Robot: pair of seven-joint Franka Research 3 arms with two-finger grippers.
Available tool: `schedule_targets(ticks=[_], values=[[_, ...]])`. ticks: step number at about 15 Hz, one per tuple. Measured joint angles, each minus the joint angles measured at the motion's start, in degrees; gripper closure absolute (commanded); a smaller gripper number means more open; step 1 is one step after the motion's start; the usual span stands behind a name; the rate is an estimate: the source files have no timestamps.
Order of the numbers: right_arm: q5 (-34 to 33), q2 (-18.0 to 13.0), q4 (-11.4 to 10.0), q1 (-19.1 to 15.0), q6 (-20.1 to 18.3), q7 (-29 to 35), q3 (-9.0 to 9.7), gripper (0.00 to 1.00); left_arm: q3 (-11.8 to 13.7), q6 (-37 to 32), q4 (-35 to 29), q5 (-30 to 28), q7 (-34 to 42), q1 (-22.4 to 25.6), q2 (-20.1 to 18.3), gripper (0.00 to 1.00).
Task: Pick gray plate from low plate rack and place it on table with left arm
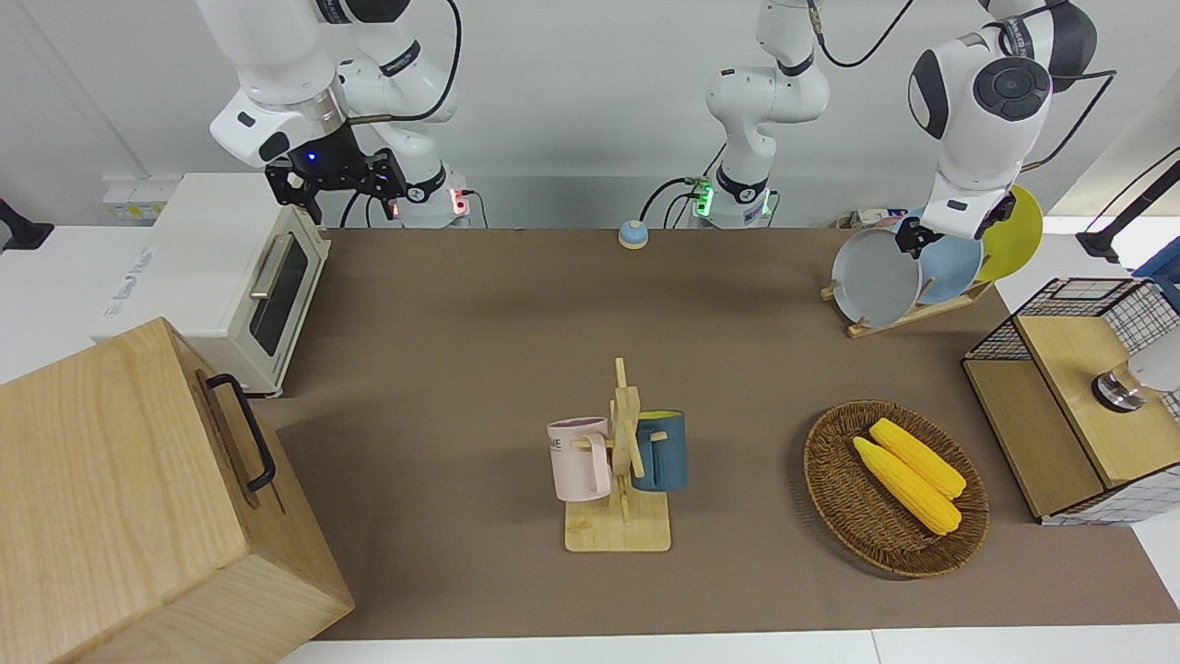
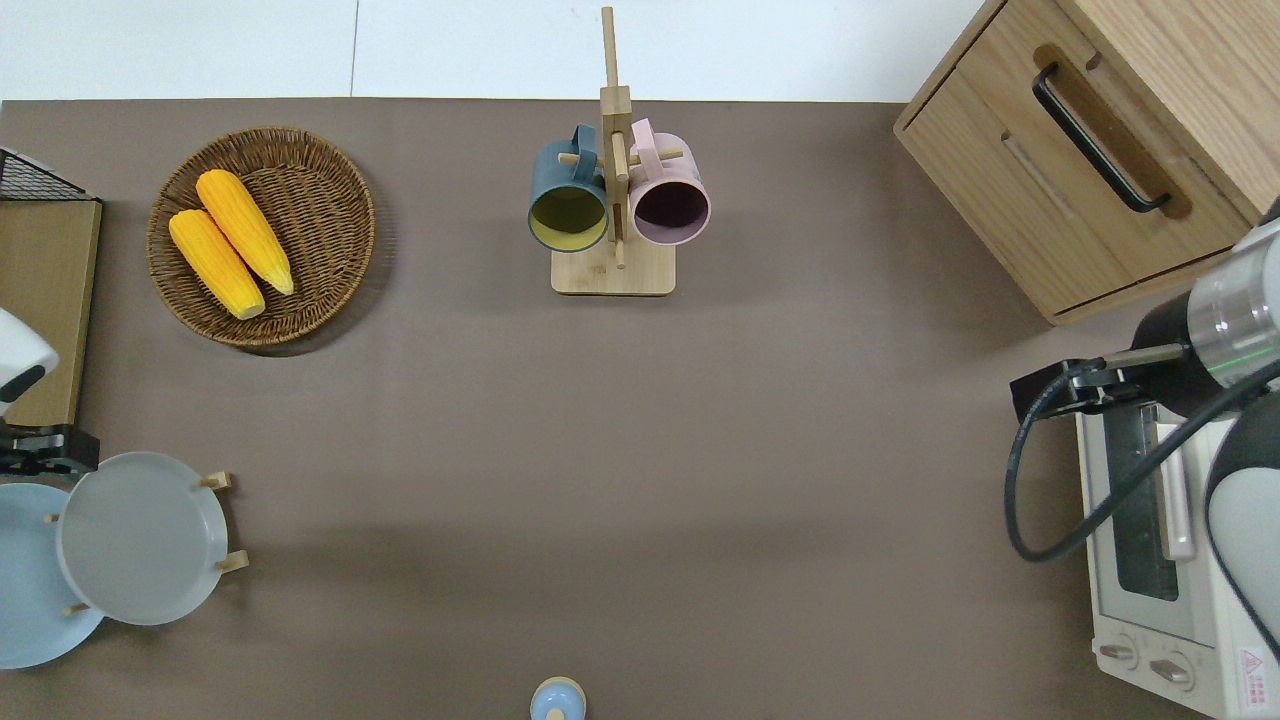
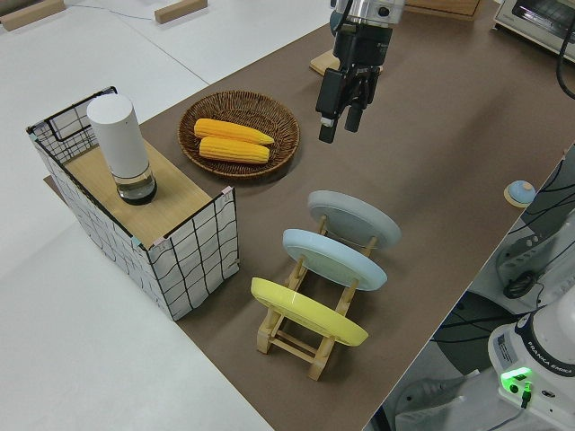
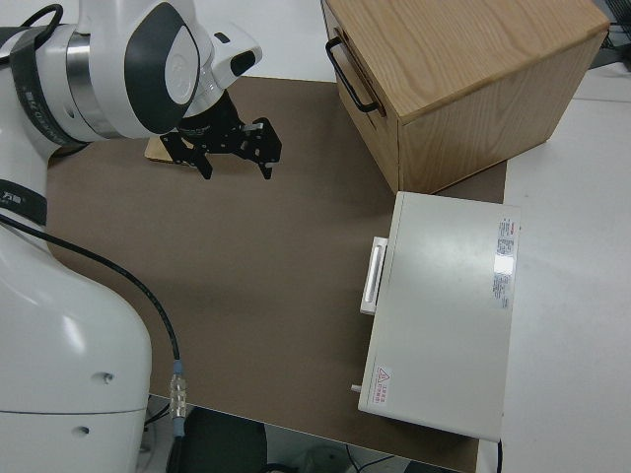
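Note:
The gray plate (image 1: 874, 278) stands upright in the slot of the low plate rack (image 1: 913, 314) that is farthest from the left arm's end of the brown table (image 1: 479, 350). It also shows in the overhead view (image 2: 140, 538) and the left side view (image 3: 355, 223). My left gripper (image 1: 911, 242) is open and empty, up in the air. In the overhead view it (image 2: 48, 450) is over the top rims of the gray and light blue plates. The left side view shows its fingers (image 3: 325, 126) apart. My right gripper (image 1: 336, 180) is parked and open.
A light blue plate (image 1: 954, 263) and a yellow plate (image 1: 1014, 226) stand in the same rack. A wire basket with a wooden shelf (image 1: 1079, 387), a wicker basket of corn (image 1: 894, 484), a mug stand (image 1: 618, 461), a toaster oven (image 1: 230, 277), a wooden cabinet (image 1: 120, 498) and a blue bell (image 1: 632, 234) stand around.

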Motion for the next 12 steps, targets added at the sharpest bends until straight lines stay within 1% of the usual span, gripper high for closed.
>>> schedule_targets(ticks=[4, 7, 9, 11, 12], values=[[0.0, 0.0, 0.0, 0.0, 0.0, 0.0, 0.0, 0.017, 2.8, 5.8, -8.4, 0.0, 0.1, 0.0, -4.0, 0.01], [0.0, 0.0, 0.0, 0.0, 0.0, 0.0, 0.0, 0.017, 4.4, 8.2, -13.7, -0.4, 0.1, 0.0, -6.2, 0.01], [0.0, 0.0, 0.0, 0.0, 0.0, 0.0, 0.0, 0.017, 5.5, 9.3, -16.1, -2.2, 0.1, 0.0, -7.1, 0.02], [0.0, 0.0, 0.0, 0.0, 0.0, 0.0, 0.0, 0.017, 6.4, 10.4, -17.5, -4.0, 0.4, 0.0, -7.4, 0.17], [0.0, 0.0, 0.0, 0.0, 0.0, 0.0, 0.0, 0.017, 6.7, 10.8, -18.0, -4.7, 0.6, 0.0, -7.5, 0.33]])
